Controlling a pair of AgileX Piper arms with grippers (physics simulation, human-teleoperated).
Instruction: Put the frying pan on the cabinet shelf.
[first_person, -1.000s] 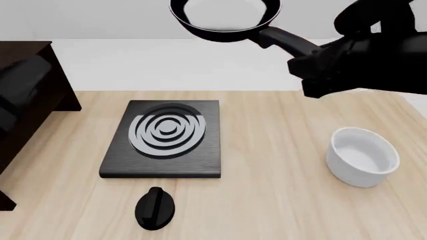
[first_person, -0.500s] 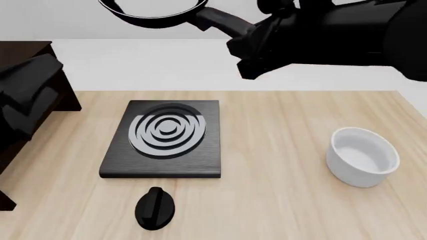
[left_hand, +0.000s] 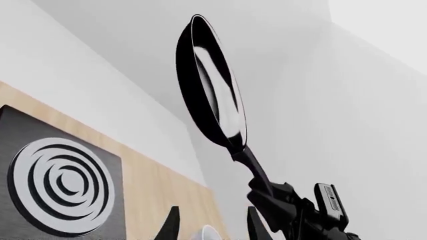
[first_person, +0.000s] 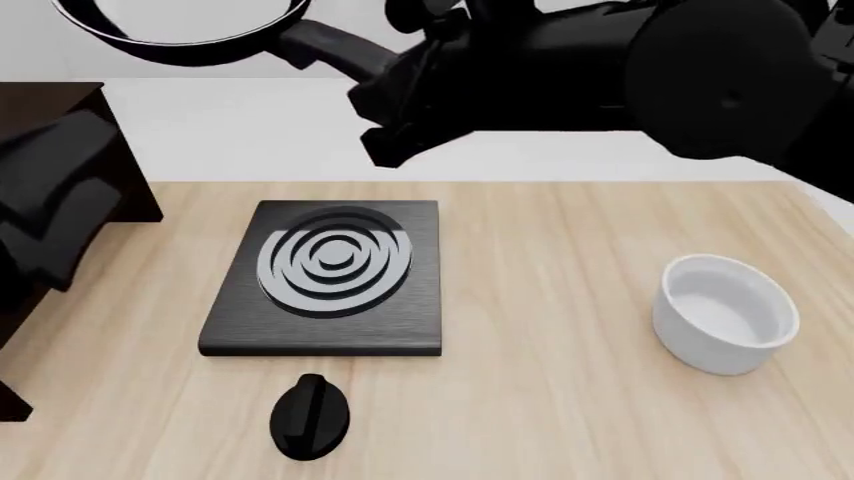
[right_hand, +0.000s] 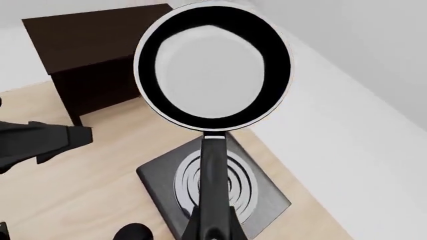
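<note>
The frying pan (first_person: 174, 35) hangs high in the air at the far left of the front view, cut off by the top edge. Its shiny grey inside (right_hand: 212, 62) faces the right wrist camera. My right gripper (first_person: 384, 98) is shut on the pan's long black handle (right_hand: 213, 170). The dark brown cabinet (first_person: 54, 130) stands at the table's left edge, and its flat top board (right_hand: 93, 30) lies below and left of the pan. My left gripper (left_hand: 212, 227) is open with nothing between its fingers, down by the cabinet.
A square black stove plate (first_person: 327, 275) with silver rings lies mid-table under the pan's handle. A black knob (first_person: 311, 415) sits in front of it. A white pot (first_person: 725, 312) stands at the right. My left arm (first_person: 54, 220) overlaps the cabinet front.
My right arm has carried the pan leftwards across the top of the front view, from right of centre to above the cabinet side. The left arm shifted slightly.
</note>
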